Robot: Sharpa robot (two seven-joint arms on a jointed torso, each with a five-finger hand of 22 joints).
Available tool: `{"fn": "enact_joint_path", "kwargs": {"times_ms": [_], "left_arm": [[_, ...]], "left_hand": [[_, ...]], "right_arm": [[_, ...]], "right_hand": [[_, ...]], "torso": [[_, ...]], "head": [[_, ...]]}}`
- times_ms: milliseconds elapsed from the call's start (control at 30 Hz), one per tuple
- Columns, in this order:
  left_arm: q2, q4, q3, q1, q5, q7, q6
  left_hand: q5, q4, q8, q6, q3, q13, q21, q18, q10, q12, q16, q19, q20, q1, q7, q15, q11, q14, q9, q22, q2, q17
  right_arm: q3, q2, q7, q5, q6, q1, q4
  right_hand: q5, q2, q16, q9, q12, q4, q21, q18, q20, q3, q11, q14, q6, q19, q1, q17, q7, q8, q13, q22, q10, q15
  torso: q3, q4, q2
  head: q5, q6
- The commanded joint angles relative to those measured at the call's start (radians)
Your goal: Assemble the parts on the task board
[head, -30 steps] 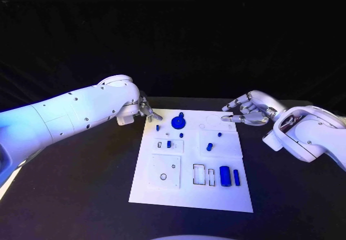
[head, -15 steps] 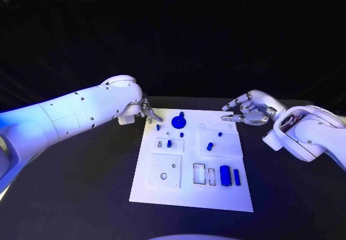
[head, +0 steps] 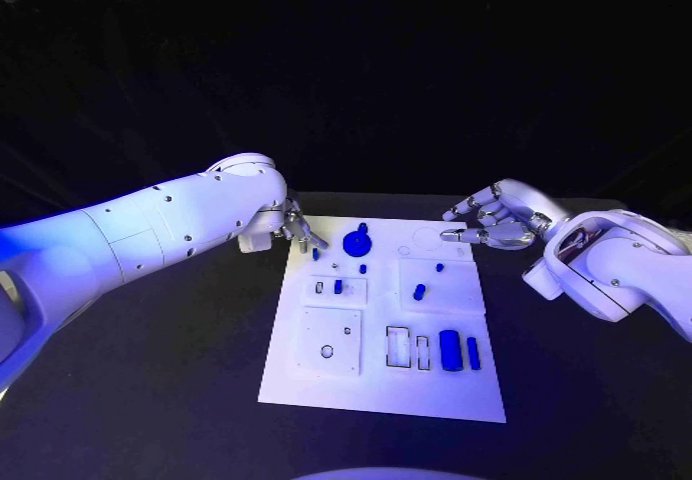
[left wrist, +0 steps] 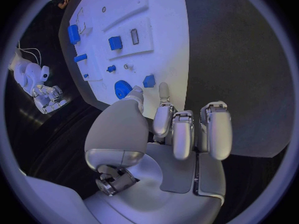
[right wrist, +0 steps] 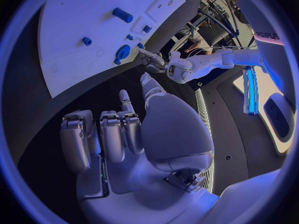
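In the head view, the task board lies mid-table, blue parts on it. The left hand is being held at the board's far left corner, the right hand at its far right corner. In both wrist views, fingers are being kept curled, nothing gripped.

Head view: table seen from above and in front, looking down; whole task board is framed, with both arms entering from the sides. Left wrist view: taken from behind the left hand, close to it, aimed across the board's far end. Right wrist view: taken from behind the right hand, equally close, aimed at the same board end. Board and blue gear are shared by all three. Each wrist view also catches the opposite hand.
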Motion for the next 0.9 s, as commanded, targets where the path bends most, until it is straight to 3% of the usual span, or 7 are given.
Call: {"fn": "enact_joint_path", "kwargs": {"times_ms": [33,367,900], "left_arm": [[0.004,0.001,0.000,0.000,0.017,0.018,0.023],[0.008,0.009,-0.001,-0.003,0.029,0.026,0.019],[0.008,0.008,-0.001,-0.004,0.033,0.021,0.015]], "left_hand": [[0.003,-0.006,0.007,0.002,0.003,-0.001,0.005,0.003,0.005,0.006,0.003,0.039,0.001,0.011,-0.001,-0.007,-0.001,0.105,-0.001,0.127,0.013,0.263],[0.004,-0.021,0.008,-0.004,0.039,-0.003,0.003,0.004,0.003,0.004,0.003,0.037,0.000,0.087,-0.001,-0.008,-0.002,0.105,0.000,0.126,0.054,0.263],[0.004,-0.019,0.009,-0.002,0.044,-0.002,0.004,0.004,0.003,0.006,0.003,0.038,0.000,0.092,-0.001,-0.008,-0.002,0.105,0.000,0.127,0.060,0.263]], "right_arm": [[0.000,0.001,0.004,-0.008,0.014,-0.001,-0.001],[0.000,0.006,0.004,-0.008,0.016,-0.003,-0.005],[0.000,0.009,0.004,-0.008,0.018,-0.005,-0.010]], "right_hand": [[0.002,0.007,0.004,0.001,0.002,0.000,0.002,-0.007,0.001,-0.004,0.003,0.104,-0.001,0.105,0.004,0.263,-0.006,0.002,0.262,0.263,0.101,0.005],[0.003,0.008,0.004,0.001,0.002,0.000,0.002,-0.007,0.001,-0.005,0.003,0.104,-0.001,0.105,0.004,0.263,-0.006,0.002,0.263,0.263,0.101,0.005],[0.003,0.008,0.004,0.001,0.002,0.000,0.002,-0.007,0.001,-0.005,0.003,0.104,-0.001,0.105,0.004,0.263,-0.006,0.002,0.263,0.263,0.101,0.005]], "torso": [[-0.0002,-0.0005,0.000],[0.0002,0.0003,0.000],[-0.0006,0.0002,0.000]], "head": [[0.001,-0.001],[0.003,-0.001],[0.002,0.000]]}}
